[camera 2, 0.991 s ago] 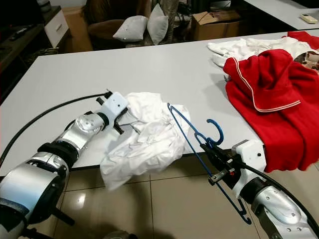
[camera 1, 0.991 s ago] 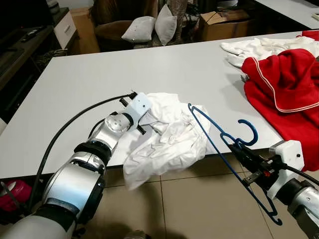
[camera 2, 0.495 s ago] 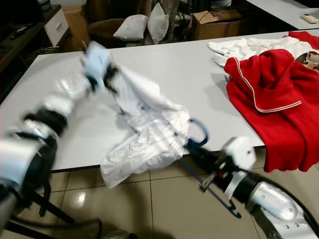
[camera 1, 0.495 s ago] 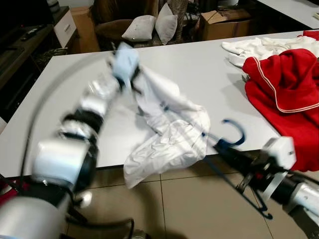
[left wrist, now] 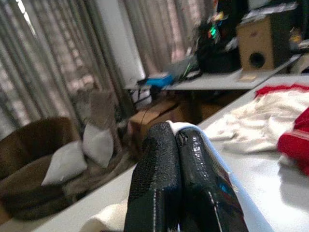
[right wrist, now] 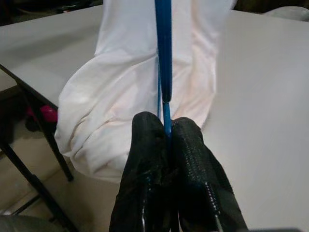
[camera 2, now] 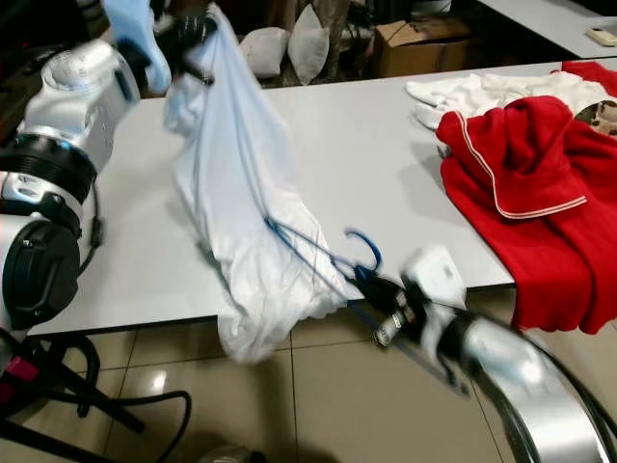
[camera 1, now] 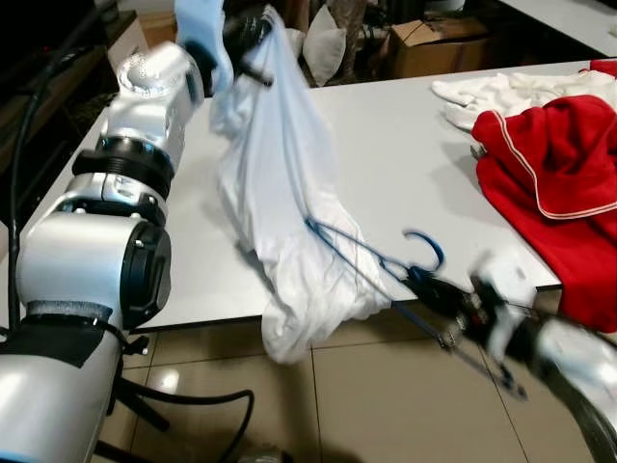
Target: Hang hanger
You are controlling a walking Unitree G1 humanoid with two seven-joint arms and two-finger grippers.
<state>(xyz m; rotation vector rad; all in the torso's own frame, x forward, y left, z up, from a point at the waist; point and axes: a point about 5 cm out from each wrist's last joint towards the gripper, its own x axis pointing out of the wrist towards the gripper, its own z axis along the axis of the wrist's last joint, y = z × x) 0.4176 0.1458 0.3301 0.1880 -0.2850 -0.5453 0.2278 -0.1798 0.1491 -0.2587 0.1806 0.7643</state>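
Note:
A white garment [camera 1: 289,203] hangs stretched from my left gripper [camera 1: 253,39], which is raised high over the white table [camera 1: 386,125] and shut on the cloth's top. Its lower end droops past the table's front edge. In the left wrist view the fingers [left wrist: 164,183] are pressed together with white cloth [left wrist: 212,154] beside them. A blue wire hanger [camera 1: 371,265] has one end in front of the garment, hook [camera 1: 424,246] up. My right gripper [camera 1: 436,289] is shut on the hanger near its neck, at the table's front edge. The right wrist view has the fingers [right wrist: 166,169] clamped on the blue wire [right wrist: 163,53].
A red garment [camera 1: 549,154] with white trim lies at the table's right end, draping over the edge, and white clothes [camera 1: 492,92] lie behind it. Beyond the table are pillows [camera 2: 289,43], a cardboard box [camera 1: 434,43] and a brown chair. Tiled floor [camera 1: 386,405] lies in front.
My left gripper has moved almost straight up, lifting the white garment from a heap into a long hanging shape. The right gripper has pushed the hanger leftward, towards the garment.

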